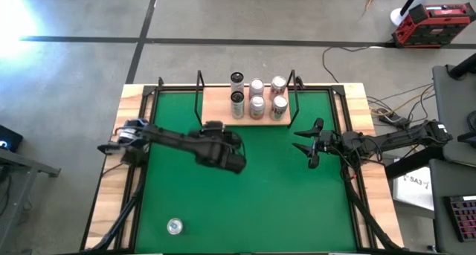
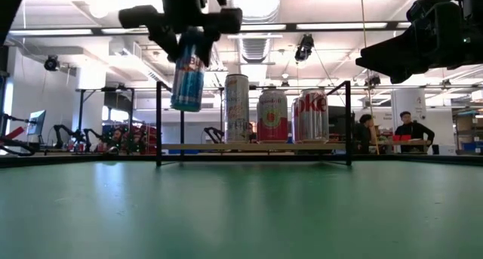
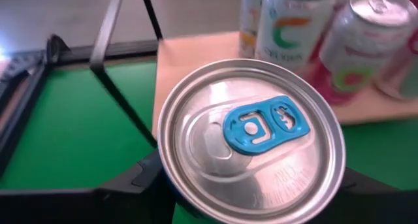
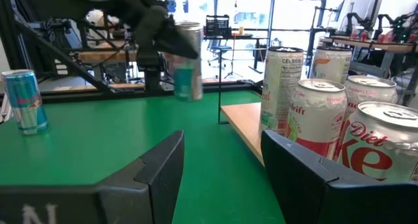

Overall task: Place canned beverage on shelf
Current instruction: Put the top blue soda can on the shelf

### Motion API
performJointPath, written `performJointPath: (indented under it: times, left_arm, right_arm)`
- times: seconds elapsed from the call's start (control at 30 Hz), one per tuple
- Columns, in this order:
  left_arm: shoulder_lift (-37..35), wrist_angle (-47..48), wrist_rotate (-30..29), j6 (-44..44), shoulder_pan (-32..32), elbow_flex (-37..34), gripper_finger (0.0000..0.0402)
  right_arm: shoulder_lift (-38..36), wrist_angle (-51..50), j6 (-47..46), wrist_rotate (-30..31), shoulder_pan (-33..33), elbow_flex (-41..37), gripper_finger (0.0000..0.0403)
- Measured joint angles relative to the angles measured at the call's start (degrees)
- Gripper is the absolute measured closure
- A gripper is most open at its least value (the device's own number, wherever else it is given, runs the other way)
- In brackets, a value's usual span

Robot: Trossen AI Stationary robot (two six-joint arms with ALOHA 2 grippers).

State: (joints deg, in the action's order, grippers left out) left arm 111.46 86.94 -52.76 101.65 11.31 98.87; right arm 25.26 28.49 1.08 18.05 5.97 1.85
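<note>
Left gripper [image 2: 189, 34] up in the air, fingers clamped on a slim blue can [image 2: 187, 74] with a blue pull tab, tilted slightly, hanging clear above the green surface [image 1: 253, 188] just short of the shelf [image 1: 216, 106]. Six cans already lined up on the shelf board, tall Celsius can [image 4: 281, 87] and Diet Coke can [image 4: 385, 152] among them. Right gripper [image 1: 311, 145] off to the shelf's right, fingers spread wide, holding nothing. One more blue can [image 1: 175, 226] standing alone near the surface's front edge.
</note>
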Motion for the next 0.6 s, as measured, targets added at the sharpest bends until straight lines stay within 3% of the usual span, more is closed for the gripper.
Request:
performJointPath:
  times: [0.2,0.6]
  left_arm:
    - [0.0,-2.5,-3.4,-3.0,-4.5,-0.1,0.0196]
    - [0.0,-14.1,-0.8,-7.4,-16.4,-2.7,0.0196]
  right_arm:
    - [0.0,0.0,0.0,0.0,0.0,0.0,0.0209]
    - [0.0,0.0,0.0,0.0,0.0,0.0,0.0209]
